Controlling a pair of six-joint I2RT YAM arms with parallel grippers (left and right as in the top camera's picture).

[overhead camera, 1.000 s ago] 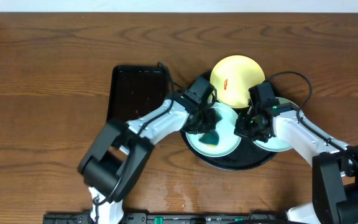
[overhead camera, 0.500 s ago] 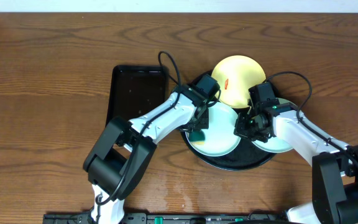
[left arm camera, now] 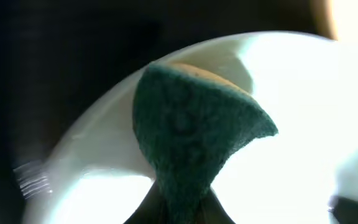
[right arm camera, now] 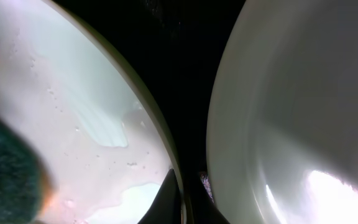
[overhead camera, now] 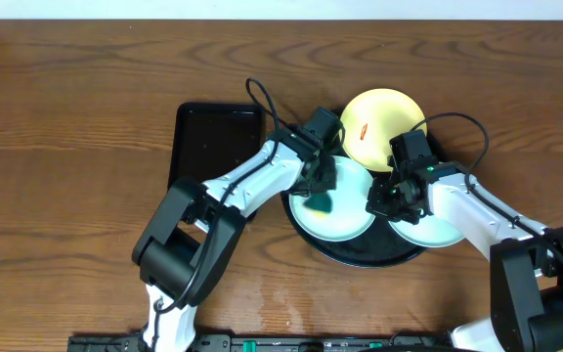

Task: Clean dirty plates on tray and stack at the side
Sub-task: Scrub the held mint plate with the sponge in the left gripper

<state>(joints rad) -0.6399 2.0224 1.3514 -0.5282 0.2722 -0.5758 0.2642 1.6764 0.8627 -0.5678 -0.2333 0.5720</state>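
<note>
Here: sponge down on a mint plate, all three plates at the round tray

Across the whole view, a brown wood-grain worktop. Right of the middle, the round black tray with its raised rim. Just left of it, a smaller rectangular black tray. Reaching in from the near edge, the left arm and the right arm, both ending over the round tray. At that tray's far edge and jutting past it, the pale yellow plate, marked with a small red-orange smear. On the near left of the tray, one mint-green plate, wet and streaked in the right wrist view. On the near right, the second mint-green plate. Pinched in the left jaws, a dark green sponge, set against the left part of the left mint plate. Pressed together, the right jaws, tips down at that same plate's right rim, above the dark strip of tray between the two mint plates. Whether gripping that rim or only beside it, impossible to tell.
</note>
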